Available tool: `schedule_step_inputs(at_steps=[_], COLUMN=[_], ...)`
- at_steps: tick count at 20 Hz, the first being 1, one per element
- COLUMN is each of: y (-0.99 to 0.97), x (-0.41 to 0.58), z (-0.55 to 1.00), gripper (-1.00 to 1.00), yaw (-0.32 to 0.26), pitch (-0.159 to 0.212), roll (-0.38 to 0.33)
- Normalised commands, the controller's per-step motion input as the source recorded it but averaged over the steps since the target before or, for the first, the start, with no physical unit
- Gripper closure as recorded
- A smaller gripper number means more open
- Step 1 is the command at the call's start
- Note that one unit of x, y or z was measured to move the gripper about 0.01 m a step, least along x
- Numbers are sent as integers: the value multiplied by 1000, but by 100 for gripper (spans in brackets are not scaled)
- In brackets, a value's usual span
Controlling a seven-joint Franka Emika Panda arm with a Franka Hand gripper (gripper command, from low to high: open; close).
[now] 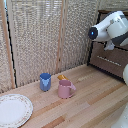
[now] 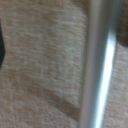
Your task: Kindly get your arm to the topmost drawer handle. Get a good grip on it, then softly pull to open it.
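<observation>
In the exterior view the white arm [image 1: 107,27] reaches across to the dark brown drawer cabinet [image 1: 111,62] at the exterior view's right. Its bulk covers the upper drawer front, so the topmost drawer handle is hidden there. A slim silver handle [image 1: 106,59] shows on the drawer front below the arm. The gripper's fingers are not clear in that view. In the wrist view a blurred silver bar [image 2: 100,65] runs very close past the camera over a beige woven surface. No fingertips show clearly around it.
A woven screen [image 1: 45,35] stands behind the wooden table [image 1: 90,100]. A blue cup [image 1: 45,81], a pink mug [image 1: 65,89] and a small orange thing [image 1: 61,77] stand mid-table. A patterned plate [image 1: 13,110] lies at the exterior view's front left.
</observation>
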Motion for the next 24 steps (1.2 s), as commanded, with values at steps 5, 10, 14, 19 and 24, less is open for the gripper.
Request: schedule_step_inputs(at_steps=[5, 10, 14, 19, 24], y=[-167, 50, 516, 848, 891], x=[-225, 9, 320, 482, 515], z=[-2, -18, -230, -283, -116], gripper=[100, 100, 100, 100, 100], yaw=[2, 1, 80, 49, -6], pitch=[-27, 0, 3, 3, 54], roll=[-10, 4, 14, 13, 28])
